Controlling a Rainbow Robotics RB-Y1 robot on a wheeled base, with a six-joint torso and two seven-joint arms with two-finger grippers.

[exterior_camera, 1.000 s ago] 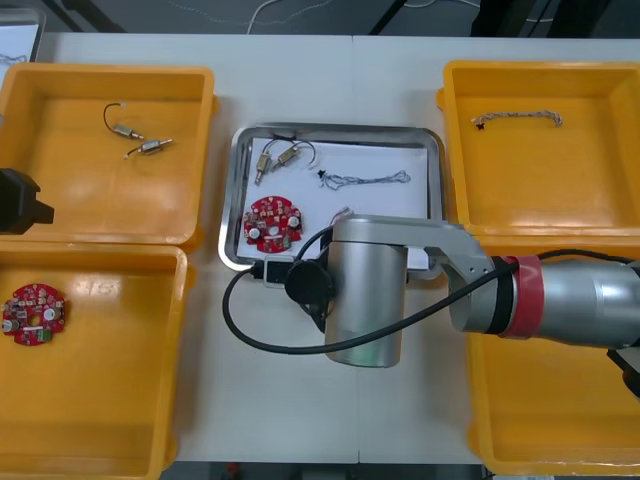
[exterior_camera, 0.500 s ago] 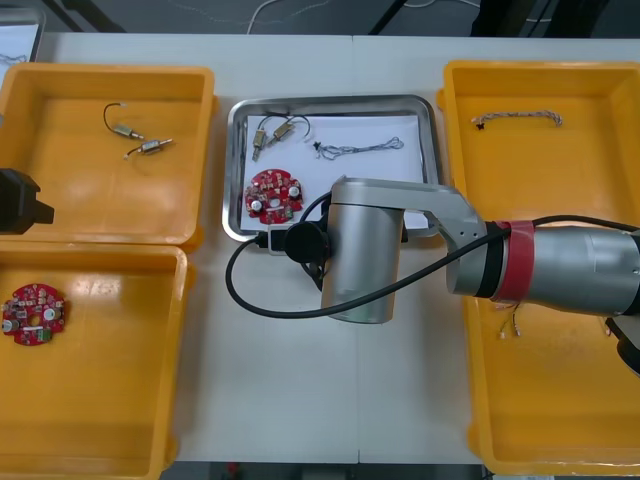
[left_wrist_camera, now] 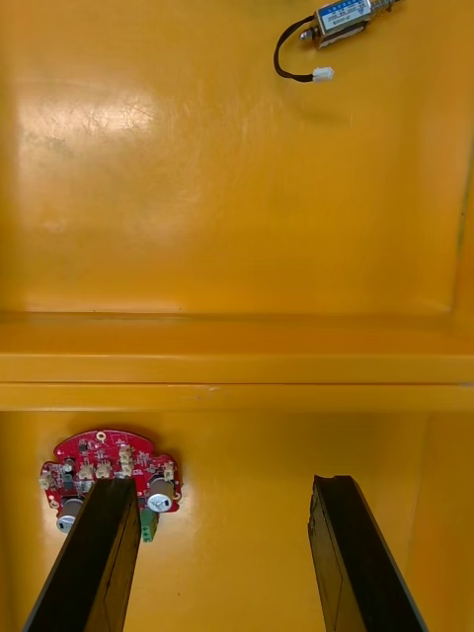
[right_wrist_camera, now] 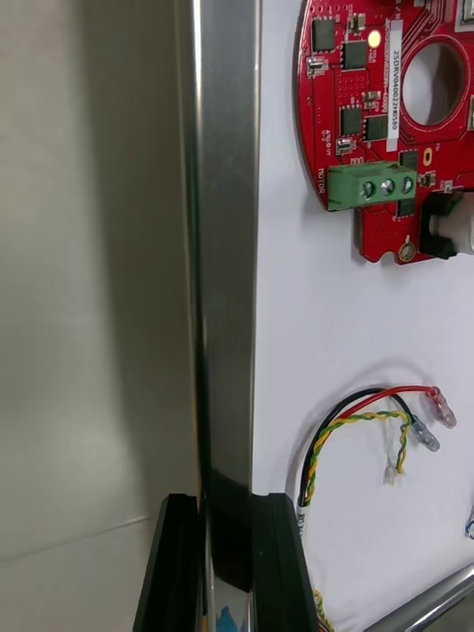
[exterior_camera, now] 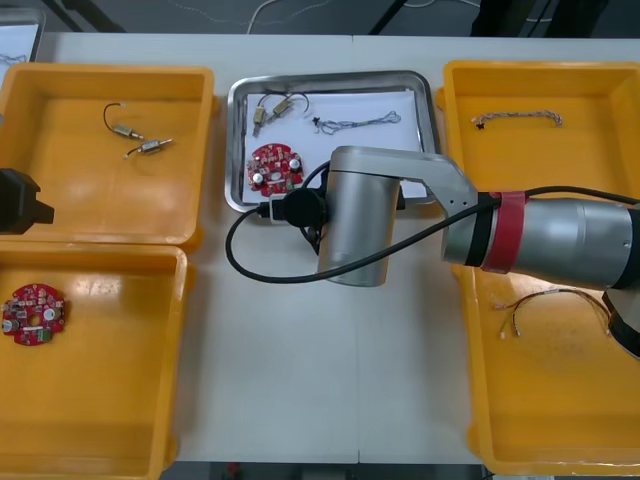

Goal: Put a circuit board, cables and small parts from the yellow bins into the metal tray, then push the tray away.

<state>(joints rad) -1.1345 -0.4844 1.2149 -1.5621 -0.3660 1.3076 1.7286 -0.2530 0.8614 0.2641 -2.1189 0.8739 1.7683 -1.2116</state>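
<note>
The metal tray (exterior_camera: 232, 150) lies between the yellow bins, white inside. It holds a red circuit board (exterior_camera: 275, 167), small metal parts (exterior_camera: 272, 108) and a twisted blue and white cable (exterior_camera: 355, 122). My right arm (exterior_camera: 355, 230) reaches over the tray's near edge. My right gripper (right_wrist_camera: 229, 513) is shut on the tray's rim (right_wrist_camera: 225, 247), one finger inside and one outside. Beside it lie the circuit board (right_wrist_camera: 395, 118) and a red and yellow cable (right_wrist_camera: 365, 425). My left gripper (left_wrist_camera: 227, 563) hangs open over the left bins, parked at the table's left edge (exterior_camera: 20, 200).
The far left bin (exterior_camera: 60, 150) holds two small metal parts (exterior_camera: 140, 140). The near left bin has a circuit board (exterior_camera: 33, 314). A cable (exterior_camera: 516, 118) lies in the far right bin, another cable (exterior_camera: 545, 305) in the near right bin.
The tray has slid toward the table's far edge with my right gripper on its rim. The right arm followed, uncovering the cable in the near right bin. The left arm stayed still.
</note>
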